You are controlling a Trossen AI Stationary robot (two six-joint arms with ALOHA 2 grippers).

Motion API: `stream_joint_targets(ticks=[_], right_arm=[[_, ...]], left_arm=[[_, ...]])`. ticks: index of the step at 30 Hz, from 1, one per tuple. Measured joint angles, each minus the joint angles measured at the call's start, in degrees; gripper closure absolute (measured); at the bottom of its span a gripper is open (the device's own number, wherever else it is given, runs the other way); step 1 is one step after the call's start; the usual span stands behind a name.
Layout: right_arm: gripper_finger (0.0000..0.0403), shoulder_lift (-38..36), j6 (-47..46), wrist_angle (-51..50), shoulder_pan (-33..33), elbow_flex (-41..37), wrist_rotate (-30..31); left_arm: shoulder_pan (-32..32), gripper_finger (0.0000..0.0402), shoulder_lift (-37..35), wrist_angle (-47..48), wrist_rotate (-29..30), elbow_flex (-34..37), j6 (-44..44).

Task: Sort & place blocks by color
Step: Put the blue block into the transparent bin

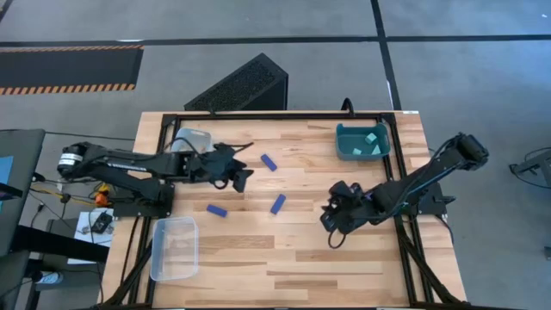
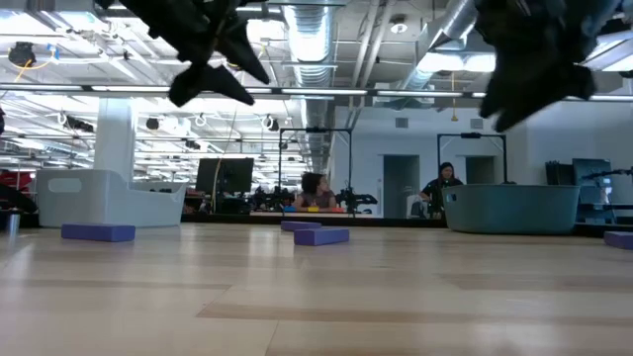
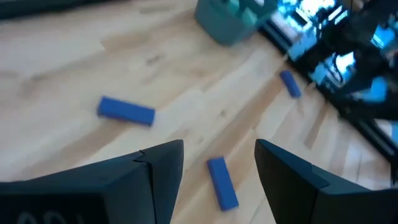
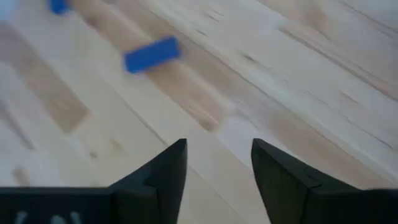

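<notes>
Four dark blue blocks lie flat on the wooden table: one [image 1: 269,162] toward the far side, one [image 1: 278,203] in the middle, one [image 1: 216,209] left of it, one by my right arm. Light cyan cubes [image 1: 372,145] sit in the teal bin [image 1: 343,142] at the far right. My left gripper [image 1: 244,178] hangs open above the table, just left of the far block; its wrist view shows blue blocks [image 3: 222,182] ahead of the open fingers [image 3: 219,149]. My right gripper [image 1: 331,232] hangs open right of the middle block [image 4: 152,54], clear of the table [image 4: 219,146].
A clear bin [image 1: 175,248] stands at the near left. A pale bin [image 1: 194,139] stands at the far left, partly under my left arm. In the low view both grippers [image 2: 213,59] [image 2: 534,69] hang well above the tabletop. Bare wood lies along the near edge.
</notes>
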State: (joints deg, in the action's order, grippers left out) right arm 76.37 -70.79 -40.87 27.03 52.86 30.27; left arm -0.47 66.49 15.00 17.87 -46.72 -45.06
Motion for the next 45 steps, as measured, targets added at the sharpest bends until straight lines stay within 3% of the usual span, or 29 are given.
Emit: stream_joint_targets(ticks=[7,12,17,23,38,45], right_arm=[[0.0162,0.4,-13.4,-18.5,-0.4,0.0,-2.0],[0.0165,1.7,-26.9,-27.0,-2.6,-1.4,-11.1],[0.0172,1.8,-35.8,-23.5,-4.2,-6.2,-18.4],[0.0172,1.7,-48.0,-24.9,-4.0,-10.3,-19.6],[0.0175,1.5,-54.5,-8.9,-6.4,-22.0,-20.7],[0.0235,1.6,-52.6,-5.2,-6.2,-22.2,-18.5]], left_arm=[[1.1,0.0217,4.3,-5.3,-6.2,0.0,5.0],[1.0,0.0217,3.9,0.8,-6.9,0.0,5.6],[1.3,0.0217,3.9,5.9,-6.7,0.0,8.6],[1.3,0.0217,3.9,6.2,-7.0,0.0,11.9],[4.7,0.0217,3.9,7.1,-8.4,0.0,23.8],[7.6,0.0216,3.9,11.5,-10.8,0.0,28.2]])
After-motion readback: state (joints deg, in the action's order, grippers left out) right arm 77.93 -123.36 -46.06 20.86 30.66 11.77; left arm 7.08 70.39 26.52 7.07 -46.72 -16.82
